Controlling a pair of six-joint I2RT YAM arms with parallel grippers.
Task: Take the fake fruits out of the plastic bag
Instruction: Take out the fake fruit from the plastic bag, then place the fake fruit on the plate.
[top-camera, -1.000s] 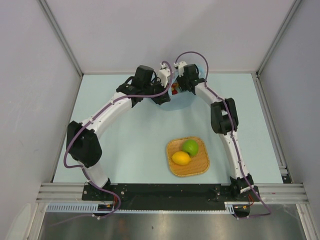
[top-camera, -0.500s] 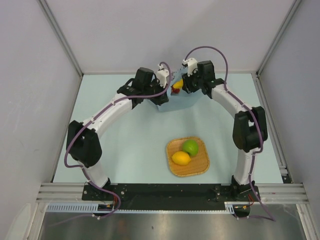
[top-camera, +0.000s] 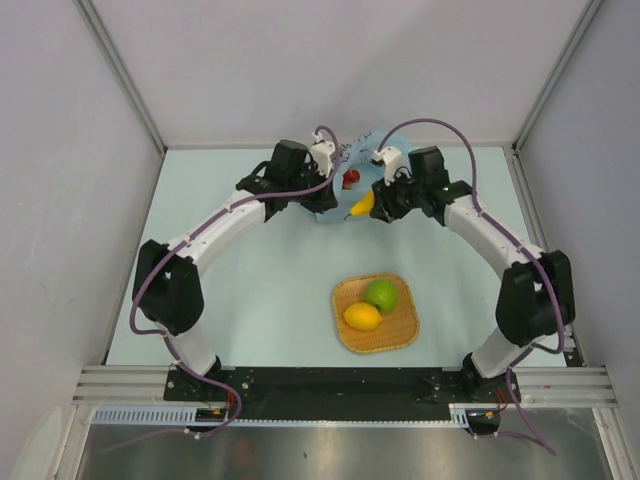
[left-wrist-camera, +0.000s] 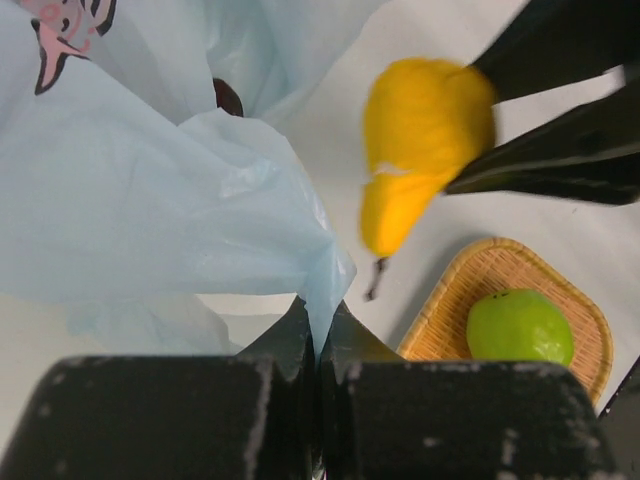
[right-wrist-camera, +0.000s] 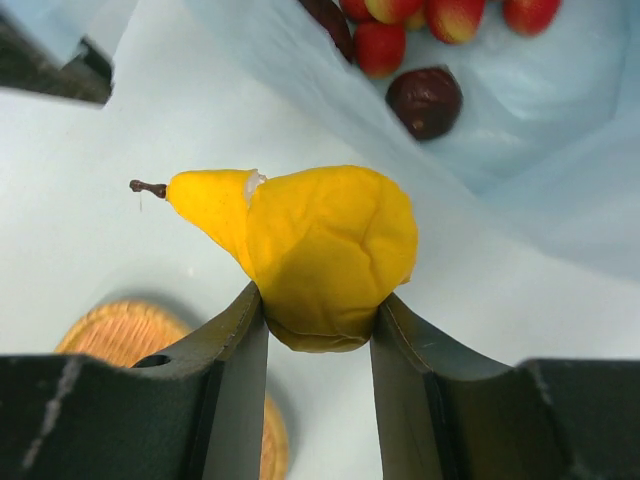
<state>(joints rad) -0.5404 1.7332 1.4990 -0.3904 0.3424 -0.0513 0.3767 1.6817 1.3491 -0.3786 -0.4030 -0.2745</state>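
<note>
My right gripper (right-wrist-camera: 318, 320) is shut on the yellow pear (right-wrist-camera: 310, 245) and holds it above the table, just outside the bag's mouth; the pear also shows in the top view (top-camera: 361, 207) and the left wrist view (left-wrist-camera: 420, 150). My left gripper (left-wrist-camera: 318, 325) is shut on the edge of the light-blue plastic bag (left-wrist-camera: 150, 200), holding it up at the back of the table (top-camera: 340, 165). Small red fruits (right-wrist-camera: 380, 45) and a dark red fruit (right-wrist-camera: 425, 100) lie inside the bag. The green fruit (top-camera: 380, 293) and the lemon (top-camera: 362, 316) lie in the orange woven tray (top-camera: 404, 330).
The tray stands in the front middle of the table, below and to the near side of both grippers. The bag's pink-and-dark print (left-wrist-camera: 65, 30) shows at the left wrist view's top left. Grey walls close the table at the back and sides.
My right gripper has pulled back out of the bag toward the near right, bringing the yellow pear with it. My left gripper has kept its hold on the bag edge.
</note>
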